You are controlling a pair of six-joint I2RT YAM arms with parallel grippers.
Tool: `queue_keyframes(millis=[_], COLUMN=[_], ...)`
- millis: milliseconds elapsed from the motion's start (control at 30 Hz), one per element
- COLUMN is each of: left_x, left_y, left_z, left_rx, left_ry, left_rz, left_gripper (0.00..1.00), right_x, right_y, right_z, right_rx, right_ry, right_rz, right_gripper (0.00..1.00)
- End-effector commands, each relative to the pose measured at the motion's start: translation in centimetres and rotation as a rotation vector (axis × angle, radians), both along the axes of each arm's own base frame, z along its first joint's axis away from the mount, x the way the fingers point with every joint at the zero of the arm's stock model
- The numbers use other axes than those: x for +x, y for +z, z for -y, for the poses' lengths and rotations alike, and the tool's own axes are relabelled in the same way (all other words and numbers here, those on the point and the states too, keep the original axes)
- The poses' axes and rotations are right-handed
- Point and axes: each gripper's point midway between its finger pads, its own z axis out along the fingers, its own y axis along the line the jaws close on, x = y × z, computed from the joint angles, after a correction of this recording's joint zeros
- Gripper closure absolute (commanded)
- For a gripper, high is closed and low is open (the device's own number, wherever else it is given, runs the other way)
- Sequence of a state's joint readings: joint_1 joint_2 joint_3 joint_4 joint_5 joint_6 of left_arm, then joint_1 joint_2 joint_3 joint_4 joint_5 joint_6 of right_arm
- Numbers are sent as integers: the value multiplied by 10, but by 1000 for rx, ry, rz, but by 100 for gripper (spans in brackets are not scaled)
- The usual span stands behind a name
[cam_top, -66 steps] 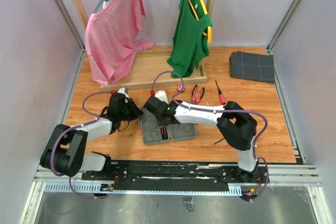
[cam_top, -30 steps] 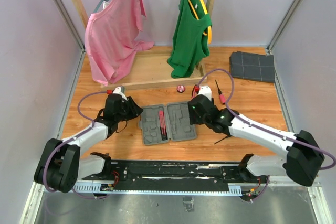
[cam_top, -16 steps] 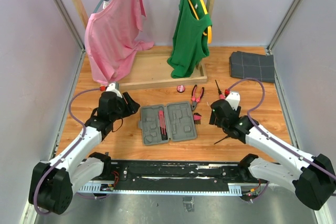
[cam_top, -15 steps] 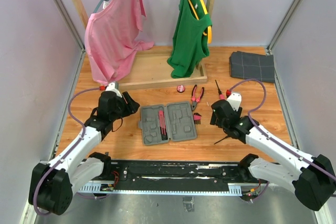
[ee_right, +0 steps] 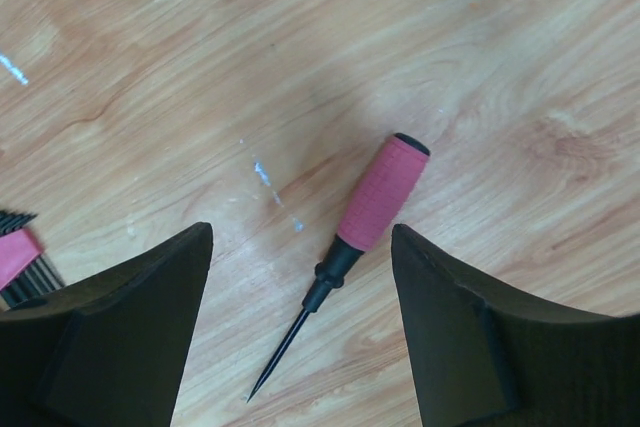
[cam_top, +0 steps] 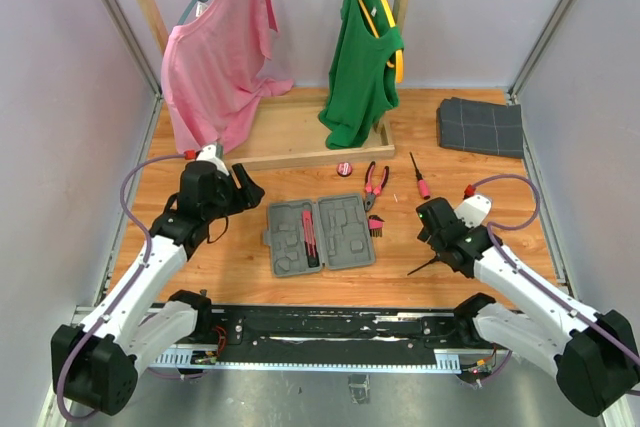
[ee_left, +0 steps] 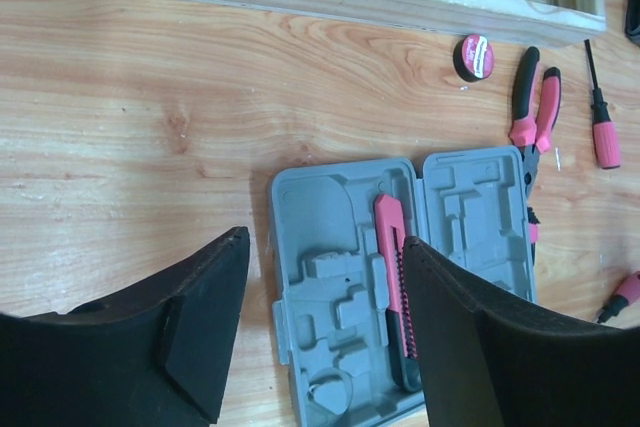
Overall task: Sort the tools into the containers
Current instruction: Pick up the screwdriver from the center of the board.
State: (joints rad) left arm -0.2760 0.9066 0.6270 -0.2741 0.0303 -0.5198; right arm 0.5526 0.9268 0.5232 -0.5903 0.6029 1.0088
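Hovering with the right gripper (ee_right: 300, 247) spread above the screwdriver (ee_right: 380, 192), which lies on the table (ee_right: 500, 47) right of the tool case (cam_top: 345, 222), you risk pinching the thin shaft: it could roll or slip free. The left gripper (ee_left: 322, 247) hangs spread too.

The wooden counter (cam_top: 200, 267) carries an open grey case (cam_top: 345, 232) near the middle of its near edge, with a small hex key set just beside its right side. Farther back lie a round red piece (cam_top: 345, 169), pliers (cam_top: 376, 179) and a screwdriver (cam_top: 420, 179). A second screwdriver (ee_right: 372, 194) lies toward the near right corner. A folded grey cloth (cam_top: 481, 127) fills the far right corner, and a wooden rack base (cam_top: 290, 139) stands along the far edge.
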Motion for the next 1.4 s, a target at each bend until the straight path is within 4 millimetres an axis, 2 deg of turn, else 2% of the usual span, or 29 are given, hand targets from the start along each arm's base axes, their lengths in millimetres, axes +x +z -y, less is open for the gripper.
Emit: queue_keyframes(millis=[0, 367, 833, 967, 1100, 1367], left_x=[-2, -6, -5, -5, -4, -3], left_y=[17, 10, 22, 19, 18, 17], left_z=[-2, -1, 0, 0, 0, 1], left_rx=[8, 6, 15, 19, 18, 17], left_ry=[-15, -21, -42, -39, -37, -39], left_rz=[26, 1, 21, 13, 9, 6], left_gripper=[33, 32, 31, 31, 31, 31], right_x=[-10, -7, -9, -10, -10, -8], right_y=[-8, -31, -61, -68, -70, -61], right_z=[18, 12, 9, 10, 11, 14], right_rx=[10, 74, 149, 157, 162, 164], right_ry=[-109, -87, -53, -52, -52, -63], right_rz=[-10, -69, -166, -185, -195, -151], right_gripper=[27, 29, 33, 38, 47, 62])
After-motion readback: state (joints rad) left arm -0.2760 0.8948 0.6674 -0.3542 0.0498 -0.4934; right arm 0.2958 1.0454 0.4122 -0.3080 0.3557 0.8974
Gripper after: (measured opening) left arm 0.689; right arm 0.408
